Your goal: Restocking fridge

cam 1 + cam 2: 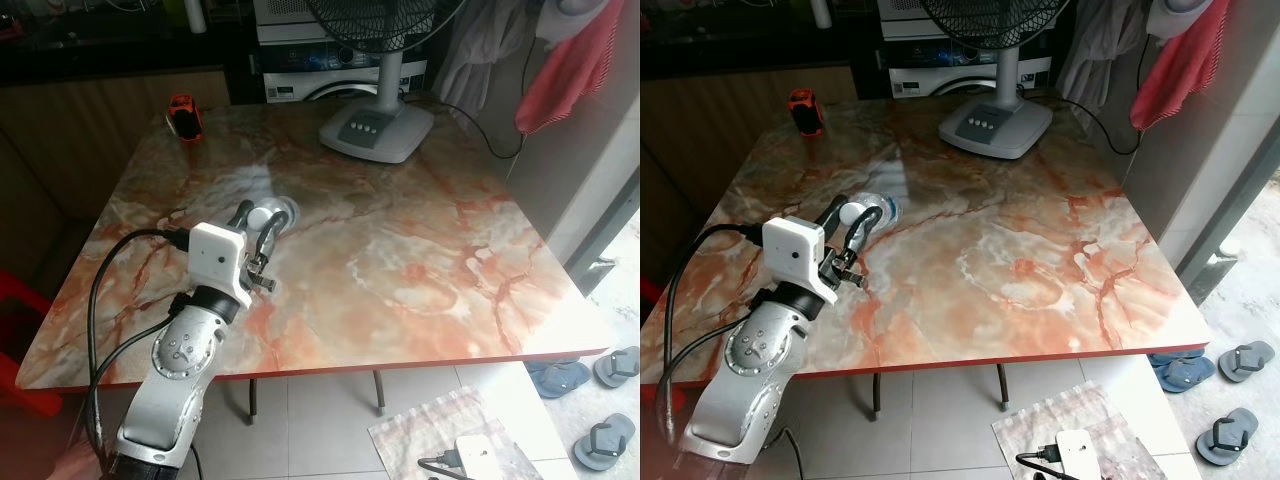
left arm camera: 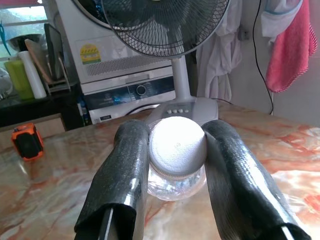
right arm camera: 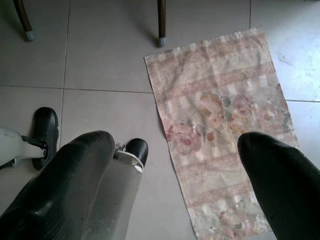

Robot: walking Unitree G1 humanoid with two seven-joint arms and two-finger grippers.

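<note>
Right gripper (image 3: pixel 175 175) hanging low over floor mat (image 3: pixel 225 125), fingers spread. Left gripper (image 1: pixel 258 224) pinching white cap of clear bottle (image 2: pixel 176 150) above marble table (image 1: pixel 420 260). Fan (image 1: pixel 378 125) at far edge.

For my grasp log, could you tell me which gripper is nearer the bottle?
Left. The left gripper has its fingers around the bottle above the table; the right gripper hangs over the floor.

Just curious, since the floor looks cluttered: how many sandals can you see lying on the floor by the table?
4 sandals: two blue ones under the table's corner, a grey one beside them, another grey one nearer the camera. More may lie outside the picture.
</note>
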